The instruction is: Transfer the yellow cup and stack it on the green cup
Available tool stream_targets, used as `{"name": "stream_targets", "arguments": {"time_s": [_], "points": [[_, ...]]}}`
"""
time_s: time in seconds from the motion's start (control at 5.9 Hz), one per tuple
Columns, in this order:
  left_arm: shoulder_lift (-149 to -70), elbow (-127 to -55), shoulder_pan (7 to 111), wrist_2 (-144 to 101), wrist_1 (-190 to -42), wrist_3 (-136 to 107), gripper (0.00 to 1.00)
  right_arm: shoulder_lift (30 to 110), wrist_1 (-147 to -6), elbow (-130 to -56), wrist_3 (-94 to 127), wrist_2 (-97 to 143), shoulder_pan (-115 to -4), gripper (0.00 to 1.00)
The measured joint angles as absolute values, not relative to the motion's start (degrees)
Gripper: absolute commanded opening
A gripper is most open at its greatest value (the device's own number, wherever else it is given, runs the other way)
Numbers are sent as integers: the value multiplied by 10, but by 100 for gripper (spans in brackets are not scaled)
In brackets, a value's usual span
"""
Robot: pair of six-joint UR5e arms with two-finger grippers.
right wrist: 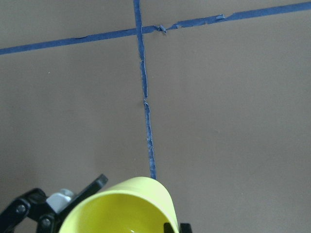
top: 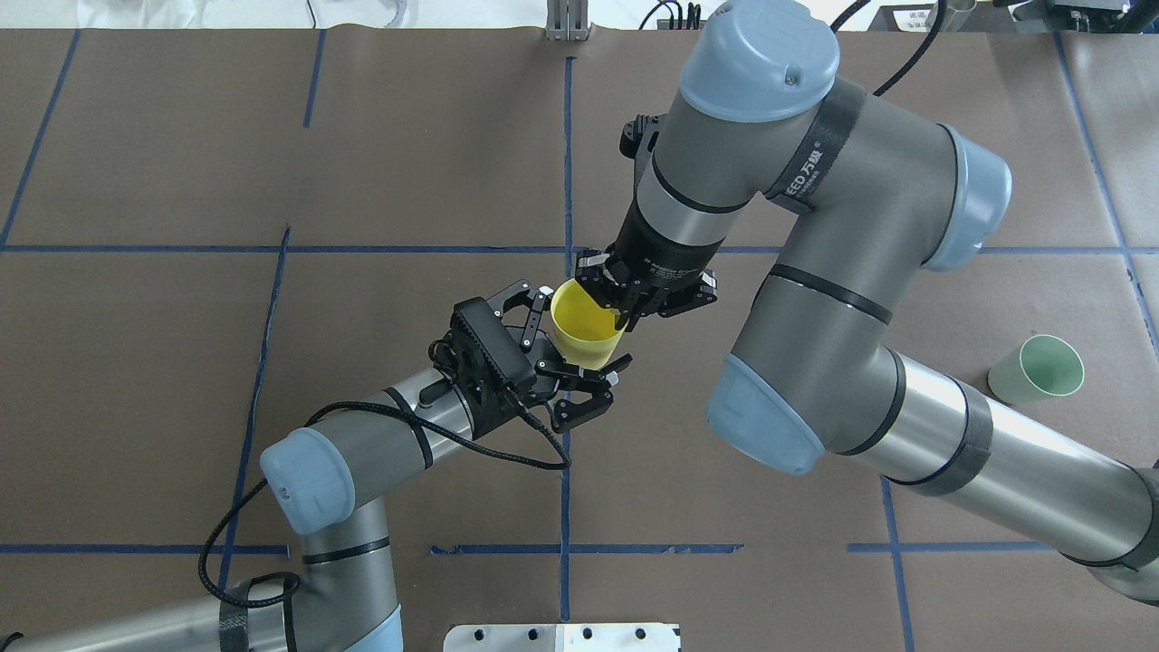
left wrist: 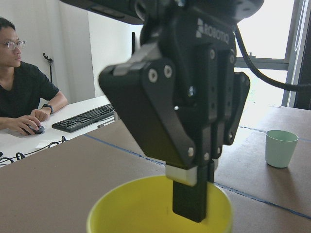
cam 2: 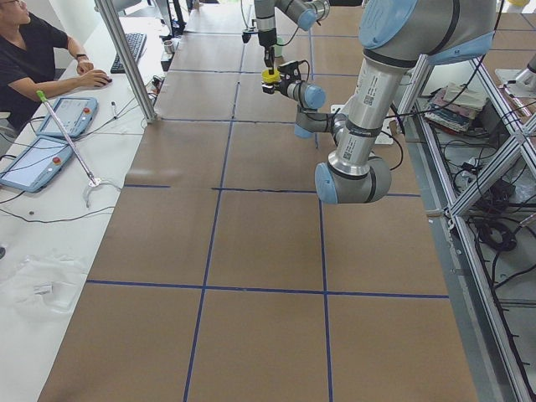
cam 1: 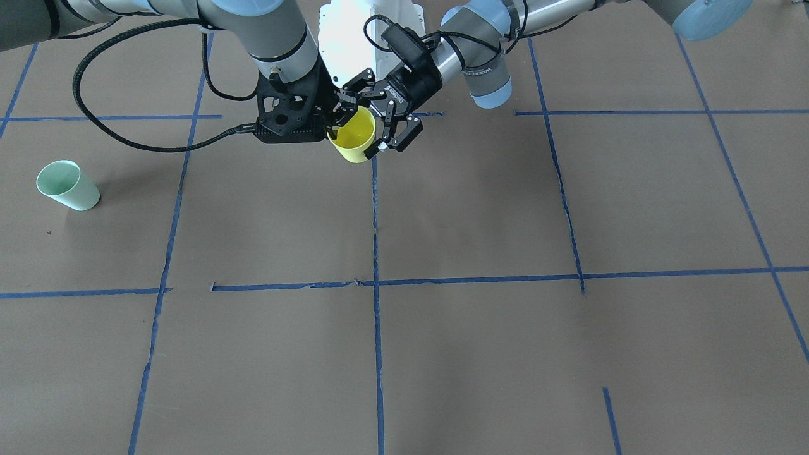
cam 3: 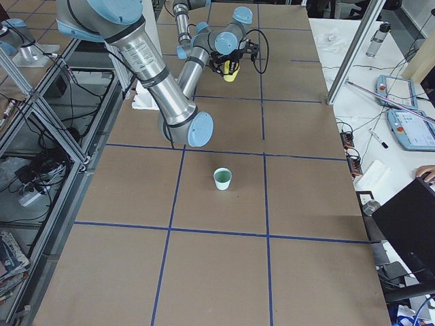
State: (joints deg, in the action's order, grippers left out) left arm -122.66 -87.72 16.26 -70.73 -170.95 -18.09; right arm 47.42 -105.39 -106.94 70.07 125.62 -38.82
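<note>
Pinching the yellow cup (top: pixel 584 319) by its rim in the right gripper (top: pixel 623 314) at overhead centre, with the left gripper (top: pixel 579 342) spread wide and empty around it, risking a slip from so thin a hold before reaching the green cup (top: pixel 1037 369) at mid right.

1. I see the yellow cup (top: pixel 587 324), bright, plain and tapered. It is mouth up and slightly tilted, held clear above the middle of the table (top: pixel 163 145), with its rim pinched by the right gripper (top: pixel 623 312).
2. The green cup (top: pixel 1038 369), pale mint, stands upright on the table at the robot's far right, well apart from the yellow cup.
</note>
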Motion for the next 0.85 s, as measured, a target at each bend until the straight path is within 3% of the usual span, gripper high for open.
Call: {"name": "stream_targets", "arguments": {"time_s": [0.34,0.85], "points": [[-1227,-877,163,-707,-1709,-181,100,497,-1059,-1089,757,1245,-419,0],[-1226,-877,163,-707,-1706,-185,100,646,-1054,-1176,764,1200,-480,0]]}}
